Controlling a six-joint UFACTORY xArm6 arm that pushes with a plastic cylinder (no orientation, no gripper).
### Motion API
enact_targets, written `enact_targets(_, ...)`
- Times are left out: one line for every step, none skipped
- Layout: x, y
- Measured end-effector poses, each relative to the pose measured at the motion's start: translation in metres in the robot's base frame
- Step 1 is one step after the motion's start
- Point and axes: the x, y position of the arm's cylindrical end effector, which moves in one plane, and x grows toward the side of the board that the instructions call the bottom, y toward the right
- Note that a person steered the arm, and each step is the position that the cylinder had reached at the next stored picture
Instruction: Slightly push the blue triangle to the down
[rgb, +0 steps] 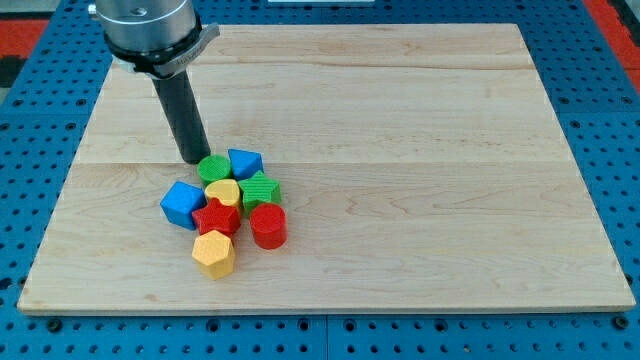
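Observation:
The blue triangle (245, 163) lies at the top of a tight cluster of blocks left of the board's middle. My tip (195, 159) rests on the board just left of the green round block (213, 168), which sits between the tip and the blue triangle. Below them are a yellow heart-like block (223, 192), a green block (260, 189), a blue cube (182, 203), a red star-like block (216, 217), a red cylinder (268, 226) and a yellow hexagon (213, 253).
The wooden board (420, 150) lies on a blue perforated table (30, 100). The rod rises from the tip to the arm's grey flange (150, 30) at the view's top left.

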Motion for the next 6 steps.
enact_targets(-0.015,0.012)
enact_targets(-0.018,0.025)
enact_targets(-0.019,0.041)
enact_targets(-0.002,0.056)
enact_targets(0.003,0.049)
enact_targets(0.007,0.049)
